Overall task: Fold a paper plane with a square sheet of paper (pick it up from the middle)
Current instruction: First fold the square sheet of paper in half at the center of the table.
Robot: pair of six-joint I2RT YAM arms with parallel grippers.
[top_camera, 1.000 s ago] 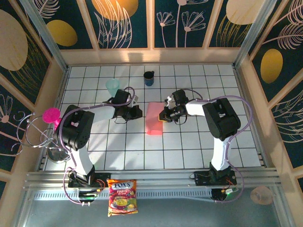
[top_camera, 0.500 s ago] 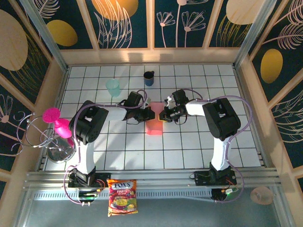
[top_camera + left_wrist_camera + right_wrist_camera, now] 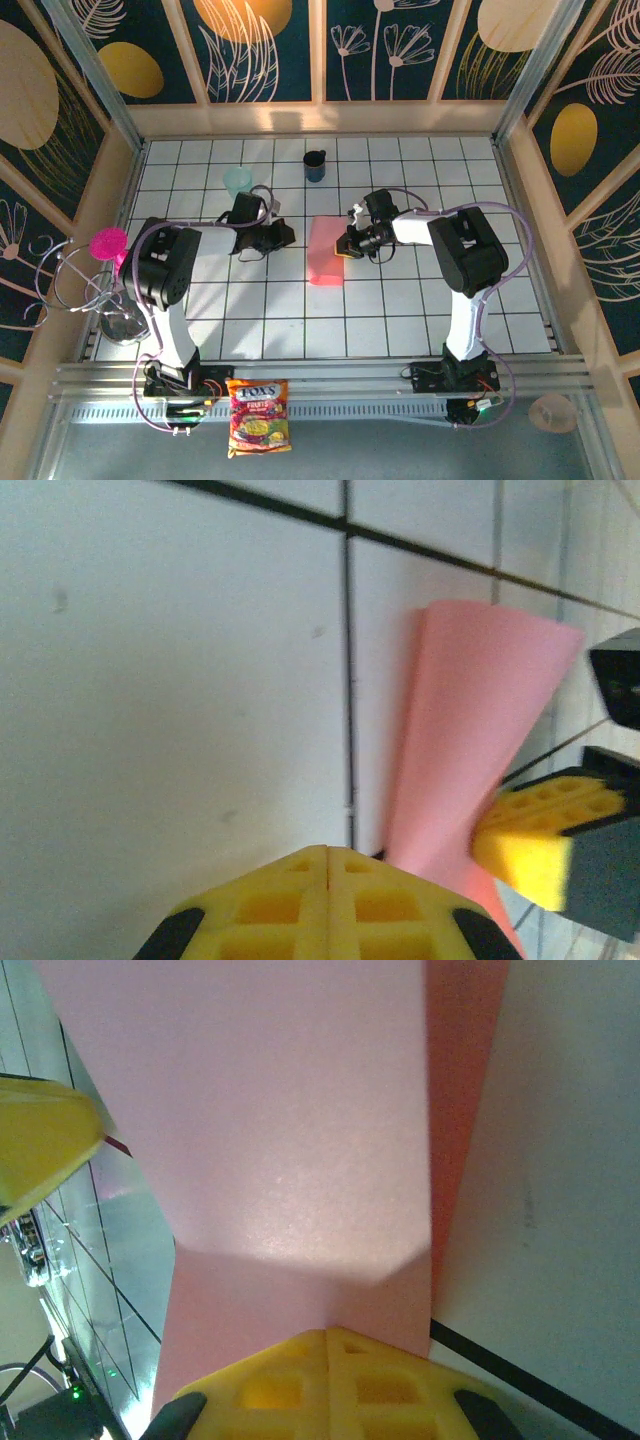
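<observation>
The square sheet of paper (image 3: pixel 325 258) lies folded into a narrow salmon-pink rectangle on the white tiled table, near the middle. My right gripper (image 3: pixel 345 246) is shut, its yellow tips (image 3: pixel 328 1336) resting on the paper's (image 3: pixel 280 1140) right edge, where a darker lower layer shows beside the upper one. My left gripper (image 3: pixel 288 236) is shut and stands a short way left of the paper, not touching it. In the left wrist view its closed tips (image 3: pixel 328 854) point at bare tile beside the paper, with the other gripper's yellow pad (image 3: pixel 530 842) at the far side.
A teal cup (image 3: pixel 238 182) and a dark blue mug (image 3: pixel 315 165) stand behind the grippers. A magenta goblet (image 3: pixel 108 243) hangs on a wire rack at the left wall. A snack bag (image 3: pixel 259 415) lies on the near rail.
My left gripper reached the paper's left edge half a second ago and has since drawn back to the left. The right gripper and the paper have stayed put.
</observation>
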